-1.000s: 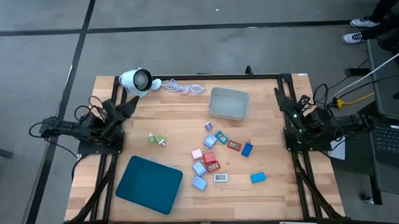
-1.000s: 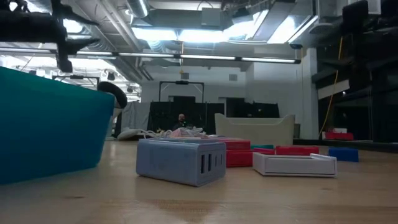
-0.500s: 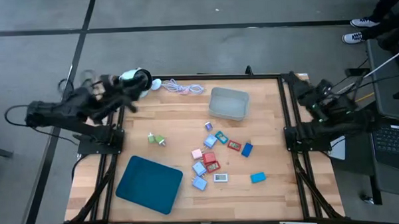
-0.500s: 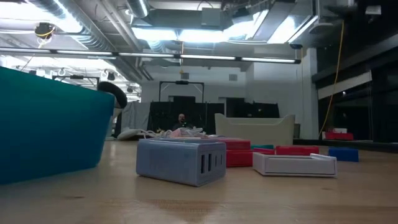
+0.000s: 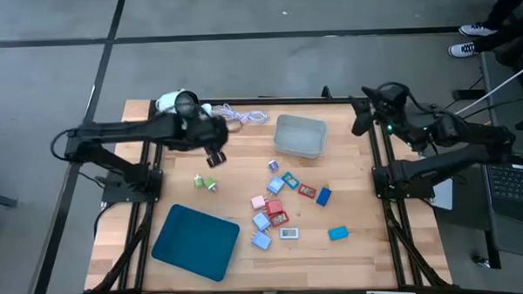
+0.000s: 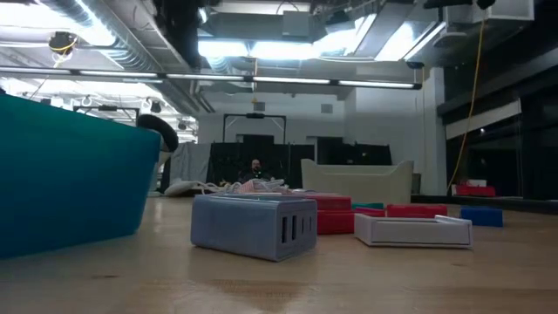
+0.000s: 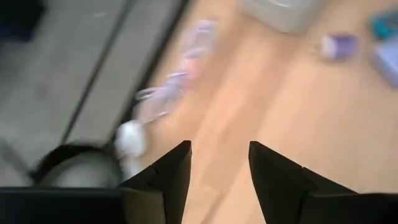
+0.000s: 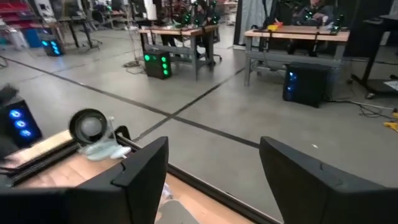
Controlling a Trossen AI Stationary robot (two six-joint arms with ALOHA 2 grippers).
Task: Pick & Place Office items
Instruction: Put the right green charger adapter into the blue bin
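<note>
The office items, small blocks in blue, light blue, red, pink and white, lie in a cluster [image 5: 285,203] at the table's middle; a light blue one [image 6: 253,225] shows close in the low view. Two green and white pieces [image 5: 204,182] lie apart to the left, and a blue one [image 5: 338,233] lies near the front. My left gripper [image 5: 216,156] [image 7: 219,146] hangs open above bare wood, between the white round device [image 5: 177,103] and the green pieces. My right gripper [image 5: 358,122] [image 8: 214,146] is raised at the table's far right edge, open, pointing leftward across the table.
A dark teal tray [image 5: 195,241] lies at the near left. A grey bin [image 5: 299,135] stands at the far middle. The device's pale cord [image 5: 239,115] is coiled along the far edge. Bare wood lies between the green pieces and the bin.
Both arms have unfolded from their rest poses at the table's sides. My left gripper has sunk a little, swung toward the table's right and tipped downward over the far left of the table. My right gripper has risen and rolled, staying at the far right edge. The items have not moved.
</note>
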